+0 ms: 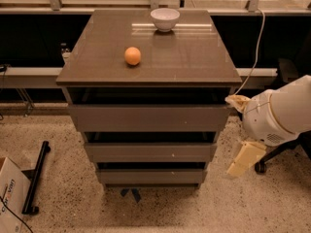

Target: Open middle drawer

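The middle drawer (pixel 150 152) is the second of three flat grey-brown fronts on the cabinet, and it sits closed, in line with the others. My gripper (pixel 241 130) is to the right of the cabinet, just off its right side, between the heights of the top and middle drawers. It is open and empty. One cream finger (pixel 237 102) is near the top drawer's right end. The other finger (pixel 246 159) hangs lower, beside the middle drawer's right end. Neither touches the cabinet.
The top drawer (pixel 148 118) and the bottom drawer (pixel 150 175) are closed. An orange (pixel 132 56) and a white bowl (pixel 164 19) sit on the cabinet top. A cardboard box (pixel 9 198) and a black bar (pixel 36 177) lie on the floor at left. A chair base (pixel 265 161) and a cable (pixel 255 52) are at right.
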You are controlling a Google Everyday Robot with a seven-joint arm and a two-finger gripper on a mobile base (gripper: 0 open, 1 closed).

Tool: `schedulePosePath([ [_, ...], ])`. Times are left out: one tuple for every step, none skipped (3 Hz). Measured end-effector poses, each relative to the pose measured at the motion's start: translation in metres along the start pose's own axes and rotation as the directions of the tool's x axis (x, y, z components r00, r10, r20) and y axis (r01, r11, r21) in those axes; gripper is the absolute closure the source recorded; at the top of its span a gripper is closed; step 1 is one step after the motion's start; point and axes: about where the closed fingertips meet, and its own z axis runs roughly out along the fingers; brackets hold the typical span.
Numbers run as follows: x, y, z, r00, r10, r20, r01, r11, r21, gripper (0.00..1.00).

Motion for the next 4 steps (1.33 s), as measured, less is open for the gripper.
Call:
schedulePosePath([
  [-0.003,0.006,0.022,0.999,0.013,0.031,-0.012,0.9999,-0.01,0.0],
  [-0.003,0.015,0.072,0.993,0.065,0.1,-0.064,0.9978,-0.018,0.0],
  [0.003,0.02,0.115,0.984,0.109,0.142,-0.106,0.994,-0.027,0.0],
  [0.017,0.016,0.154,0.973,0.162,0.166,-0.157,0.9867,-0.042,0.0],
])
